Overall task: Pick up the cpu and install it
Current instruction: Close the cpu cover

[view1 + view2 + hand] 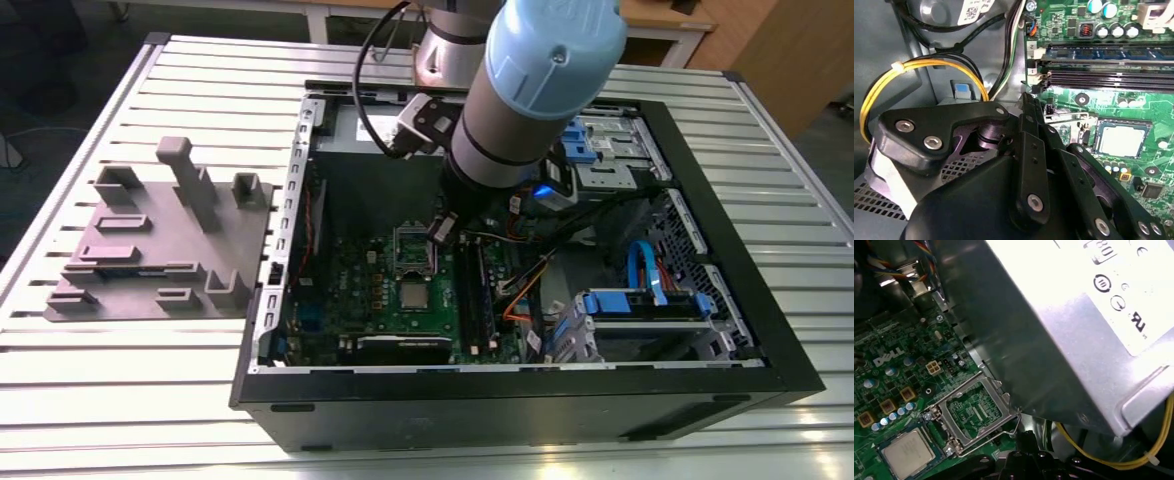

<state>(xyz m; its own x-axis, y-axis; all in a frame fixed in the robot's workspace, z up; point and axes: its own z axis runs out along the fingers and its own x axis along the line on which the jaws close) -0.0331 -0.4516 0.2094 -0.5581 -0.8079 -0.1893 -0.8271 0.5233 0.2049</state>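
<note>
Black gripper, fingers pressed together and holding nothing, fills the second wrist view's foreground; the cpu lies flat at its three o'clock, just apart.

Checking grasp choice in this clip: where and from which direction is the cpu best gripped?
Probably by two opposite edges, coming straight down from above: the cpu lies flat in its socket on the motherboard, metal top up, the open load frame beside it.
</note>
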